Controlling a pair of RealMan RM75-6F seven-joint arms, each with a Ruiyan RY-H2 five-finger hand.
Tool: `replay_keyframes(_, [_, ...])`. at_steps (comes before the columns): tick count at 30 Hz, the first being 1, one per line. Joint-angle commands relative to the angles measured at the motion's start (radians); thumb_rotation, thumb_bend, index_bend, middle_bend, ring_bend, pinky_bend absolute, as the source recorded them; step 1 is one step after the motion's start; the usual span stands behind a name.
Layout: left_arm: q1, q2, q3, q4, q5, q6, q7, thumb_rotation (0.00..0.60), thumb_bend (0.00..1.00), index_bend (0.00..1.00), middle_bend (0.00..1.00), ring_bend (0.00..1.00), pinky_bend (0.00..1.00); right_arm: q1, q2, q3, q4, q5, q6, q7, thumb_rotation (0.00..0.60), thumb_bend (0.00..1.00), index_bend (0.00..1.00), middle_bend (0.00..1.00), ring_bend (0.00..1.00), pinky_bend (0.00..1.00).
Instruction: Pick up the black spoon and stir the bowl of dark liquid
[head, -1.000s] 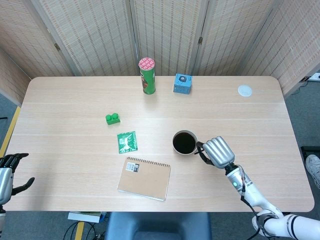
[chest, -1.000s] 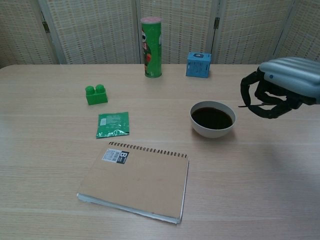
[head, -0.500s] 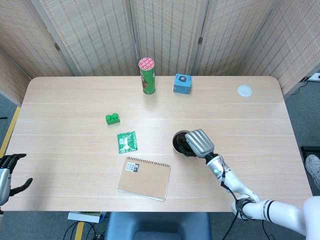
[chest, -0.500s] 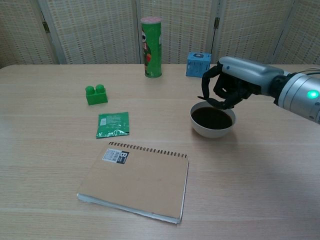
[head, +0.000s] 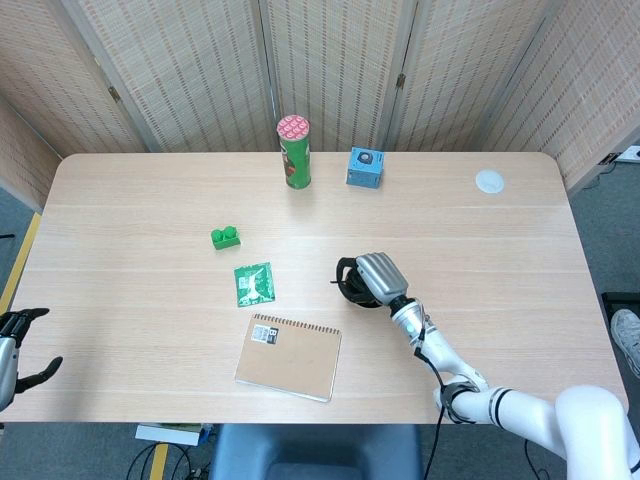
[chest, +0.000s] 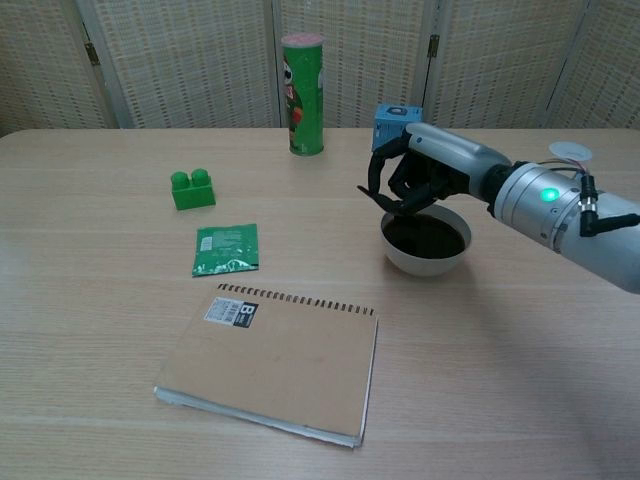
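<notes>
A white bowl (chest: 422, 262) of dark liquid stands right of the table's middle. My right hand (chest: 418, 178) hovers over the bowl's far left rim, fingers curled around the thin black spoon (chest: 377, 197), whose end pokes out to the left. From the head view, that right hand (head: 369, 277) covers most of the bowl (head: 348, 292). Whether the spoon touches the liquid is hidden by the fingers. My left hand (head: 14, 343) hangs off the table's front left corner, fingers apart and holding nothing.
A tan spiral notebook (chest: 273, 360) lies near the front edge, left of the bowl. A green packet (chest: 226, 248) and a green brick (chest: 192, 189) sit further left. A green chip can (chest: 303, 94) and a blue cube (chest: 396, 128) stand behind the bowl. A white lid (head: 489, 181) lies far right.
My right hand has swept left with the spoon, from beside the bowl's right side to over its left rim. The left hand has barely moved.
</notes>
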Motion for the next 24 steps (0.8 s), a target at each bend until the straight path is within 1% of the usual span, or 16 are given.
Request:
replay_keyframes(1, [-0.001, 0.001, -0.001, -0.002, 0.000, -0.001, 0.000, 0.600, 0.23, 0.27, 0.32, 0.25, 0.27, 0.008, -0.044, 0.000, 0.064, -0.014, 0.013, 0.078, 0.600, 0.42, 0.72, 0.90, 1.00, 1.00])
replay_keyframes(10, [-0.001, 0.002, 0.000, -0.009, -0.002, -0.004, 0.006, 0.600, 0.23, 0.27, 0.32, 0.25, 0.27, 0.018, -0.111, -0.008, 0.178, -0.024, 0.018, 0.185, 0.600, 0.42, 0.72, 0.91, 1.00, 1.00])
replay_keyframes(13, [-0.001, 0.003, 0.000, -0.011, -0.002, -0.003, 0.007, 0.600, 0.23, 0.27, 0.32, 0.25, 0.27, 0.016, -0.123, -0.013, 0.194, -0.029, 0.024, 0.210, 0.600, 0.42, 0.73, 0.91, 1.00, 1.00])
replay_keyframes(19, [-0.001, 0.003, 0.001, -0.012, -0.004, -0.006, 0.009, 0.600, 0.23, 0.27, 0.32, 0.25, 0.27, 0.000, -0.118, -0.036, 0.186, -0.047, 0.042, 0.241, 0.600, 0.42, 0.73, 0.91, 1.00, 1.00])
replay_keyframes(24, [-0.005, -0.002, 0.000, -0.012, -0.001, -0.007, 0.009, 0.600, 0.23, 0.27, 0.32, 0.25, 0.27, -0.024, -0.095, -0.066, 0.156, -0.062, 0.052, 0.245, 0.600, 0.42, 0.73, 0.91, 1.00, 1.00])
